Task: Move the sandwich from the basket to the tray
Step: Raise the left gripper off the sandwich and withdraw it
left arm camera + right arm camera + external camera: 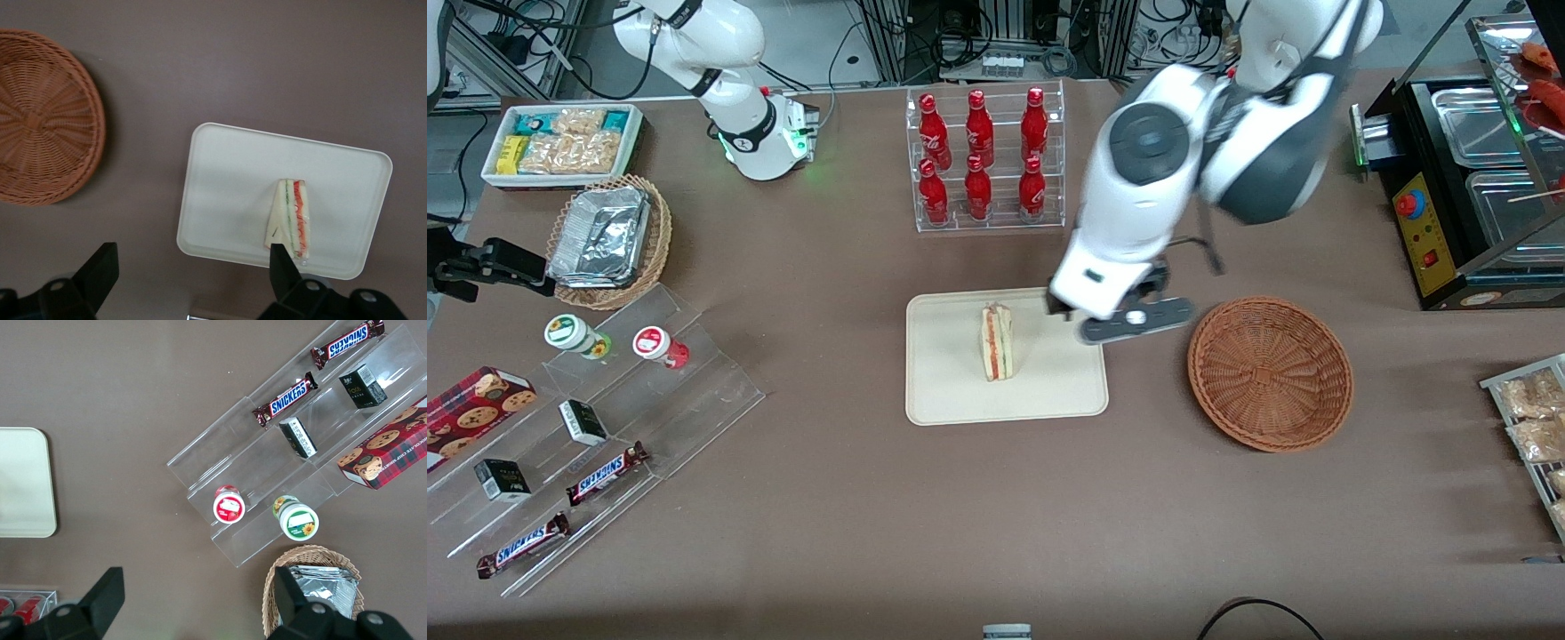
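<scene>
Jaws (190, 267) spread wide above brown table (925, 516), sandwich (997, 342) on tray (951, 391), basket (1270, 373) beside

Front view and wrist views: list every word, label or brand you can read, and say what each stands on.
"SNICKERS": on two candy bars lying on the clear stepped display.
Too small or blurred to read: red bottles, lidded cups, cookie box, small dark boxes.
No text: sandwich, tray, basket.
The gripper, open, hangs above the tray's edge.
</scene>
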